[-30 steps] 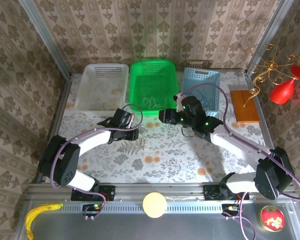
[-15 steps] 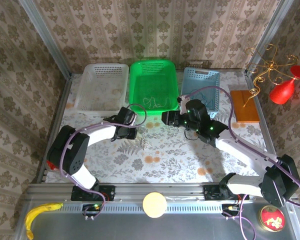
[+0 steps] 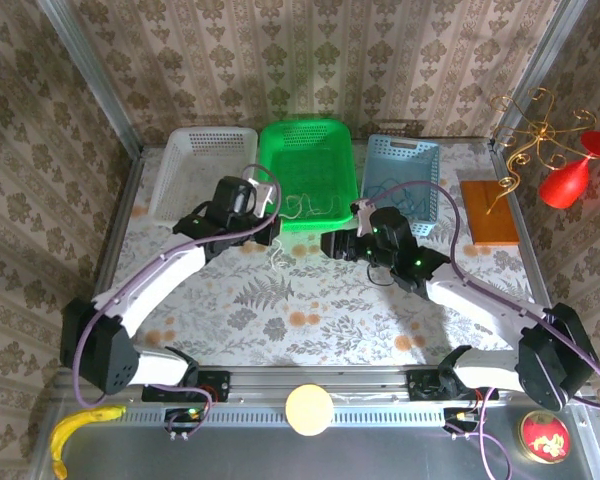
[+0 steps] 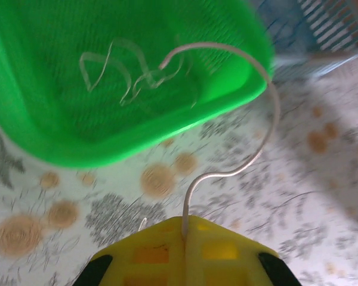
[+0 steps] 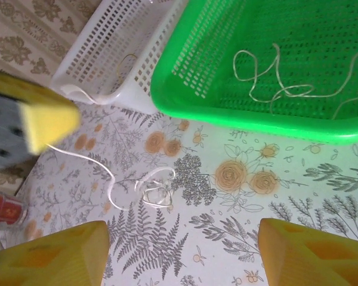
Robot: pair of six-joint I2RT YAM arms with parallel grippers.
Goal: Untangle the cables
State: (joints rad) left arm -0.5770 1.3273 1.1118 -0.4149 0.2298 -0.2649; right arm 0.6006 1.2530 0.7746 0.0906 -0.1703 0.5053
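The left gripper (image 4: 185,238) pinches one pale cable (image 4: 272,101) that arcs into the green basket (image 4: 59,152), seemingly to lay it in with the loops (image 4: 131,80) there, while the right gripper (image 5: 182,250) hovers open beside the cable's dangling tail.

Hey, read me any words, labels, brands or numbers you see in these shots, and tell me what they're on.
No text can be read.
Red round disc, near right corner: gold marking, too small to read.
Green basket: no lettering seen.
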